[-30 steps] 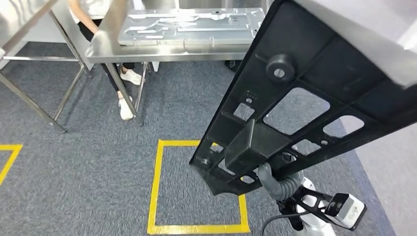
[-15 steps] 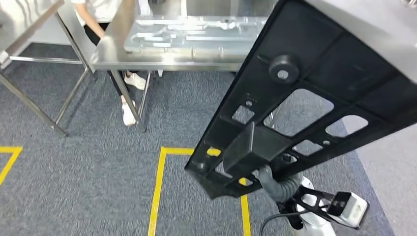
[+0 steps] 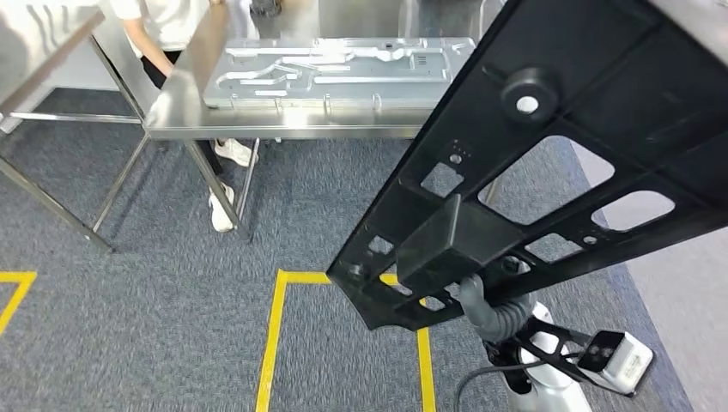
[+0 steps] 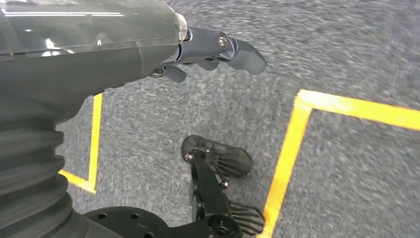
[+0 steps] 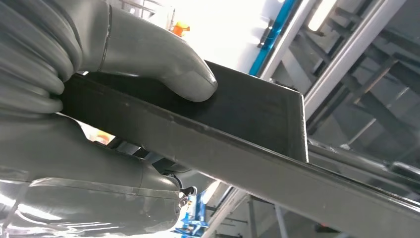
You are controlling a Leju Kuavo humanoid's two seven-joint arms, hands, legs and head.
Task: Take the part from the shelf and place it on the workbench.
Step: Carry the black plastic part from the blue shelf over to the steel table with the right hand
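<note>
I've got the part (image 3: pixel 549 163), a long black plastic frame with cutouts, carried in the right hand (image 5: pixel 114 99); thumb is pressed on its upper face, rest of the hand under it, so it's clamped at one end only. The part hangs up in front of me, slanting down toward the floor, not yet over the counter (image 3: pixel 292 124).

Left hand (image 4: pixel 218 49) hangs by my side over the carpet, fingers loosely apart, holding nothing.

Risks as I see them: a one-ended grip on a long lever means the part could rotate or slip in the hand while walking. The low end could clip the counter edge on approach.

In the way: a grey metal panel (image 3: pixel 335 69) already covers the front part of the counter top, with free space behind it. A person (image 3: pixel 167 26) stands just behind the counter's left corner. Yellow floor tape (image 3: pixel 275 343) marks a box ahead of me.
</note>
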